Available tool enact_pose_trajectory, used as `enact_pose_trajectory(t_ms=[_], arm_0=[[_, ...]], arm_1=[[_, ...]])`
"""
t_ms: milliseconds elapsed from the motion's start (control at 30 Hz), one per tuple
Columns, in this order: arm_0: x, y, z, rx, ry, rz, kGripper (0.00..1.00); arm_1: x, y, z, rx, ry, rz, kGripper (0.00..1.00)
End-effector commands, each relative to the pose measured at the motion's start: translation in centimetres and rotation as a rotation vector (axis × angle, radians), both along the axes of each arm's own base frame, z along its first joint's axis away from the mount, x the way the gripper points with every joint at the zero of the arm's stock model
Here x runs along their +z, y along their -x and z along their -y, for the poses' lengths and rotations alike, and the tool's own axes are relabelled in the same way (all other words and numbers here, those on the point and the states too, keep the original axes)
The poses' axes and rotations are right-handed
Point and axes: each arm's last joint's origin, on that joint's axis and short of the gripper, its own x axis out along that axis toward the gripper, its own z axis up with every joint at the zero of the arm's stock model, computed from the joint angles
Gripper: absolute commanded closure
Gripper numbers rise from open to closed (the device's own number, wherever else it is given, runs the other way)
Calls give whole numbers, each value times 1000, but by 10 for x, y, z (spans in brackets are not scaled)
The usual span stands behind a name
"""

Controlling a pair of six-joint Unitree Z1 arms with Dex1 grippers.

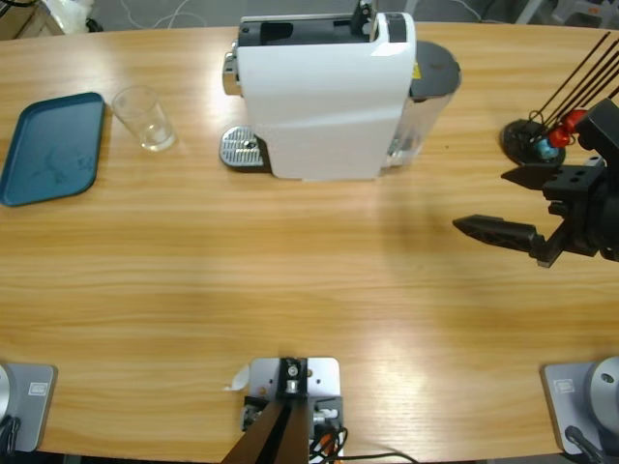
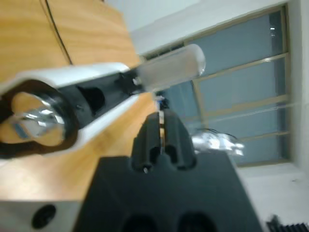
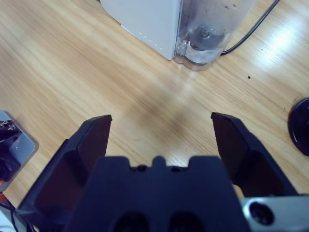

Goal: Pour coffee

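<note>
Right gripper (image 1: 505, 205) at the right edge of the high view, over bare worktop (image 1: 290, 280), jaws spread wide and holding nothing. Its own wrist view shows both jaws splayed above the wood, the lower part of the machine beyond them.

Coffee machine (image 1: 324, 97) stands at the far middle of the worktop: white boxy body, black top, chrome drip grate (image 1: 240, 149) at its left foot, clear water tank (image 1: 418, 116) with a grey lid on its right side. A black cable (image 3: 251, 30) runs off from the tank.

Left of the machine, a clear glass (image 1: 145, 118), upright; just left of it a teal tray (image 1: 53, 147), partly cut by the frame edge.

Left gripper (image 2: 161, 128): jaws pressed together, nothing visibly between them; the machine's lever (image 2: 169, 68) and open capsule slot lie just beyond. In the high view this gripper is out of frame.

Far right, a black stand (image 1: 530, 140) with rods, base partly hidden by the right arm.
</note>
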Motion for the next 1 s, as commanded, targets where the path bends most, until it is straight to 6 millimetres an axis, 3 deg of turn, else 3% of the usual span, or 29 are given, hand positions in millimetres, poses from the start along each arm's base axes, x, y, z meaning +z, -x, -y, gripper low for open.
enact_pose_trajectory(t_ms=[33, 100, 133, 233, 267, 367, 467, 567, 667, 767, 1000], arm_0=[[59, 84, 11, 177, -774, 389, 987], [59, 103, 11, 209, -961, 508, 521], [56, 116, 8, 209, -1029, 570, 373], [40, 150, -14, 203, -1061, 618, 69], [33, 159, -22, 212, -1051, 617, 30], [7, 189, -47, 247, -1012, 621, 13], [-11, 201, -58, 237, -1025, 610, 9], [-15, 194, -53, 232, -1037, 599, 9], [-19, 189, -50, 221, -1056, 577, 4], [-25, 186, -47, 221, -1063, 553, 11], [-34, 179, -41, 205, -1083, 524, 23]], arm_1=[[-7, 0, 0, -13, 30, -21, 102], [-6, 0, 2, -43, 39, -8, 86], [-5, 1, 5, -81, 39, 2, 63], [-1, 2, 18, -243, 50, 61, 0], [2, -2, 23, -303, 61, 70, 0], [11, -16, 38, -463, 89, 63, 0], [12, -32, 55, -607, 96, 14, 92], [13, -49, 44, -567, 180, -47, 115], [16, -50, 65, -734, 68, -6, 78], [12, -54, 79, -821, 46, 15, 110], [-16, -81, 79, -862, 59, -39, 110]])
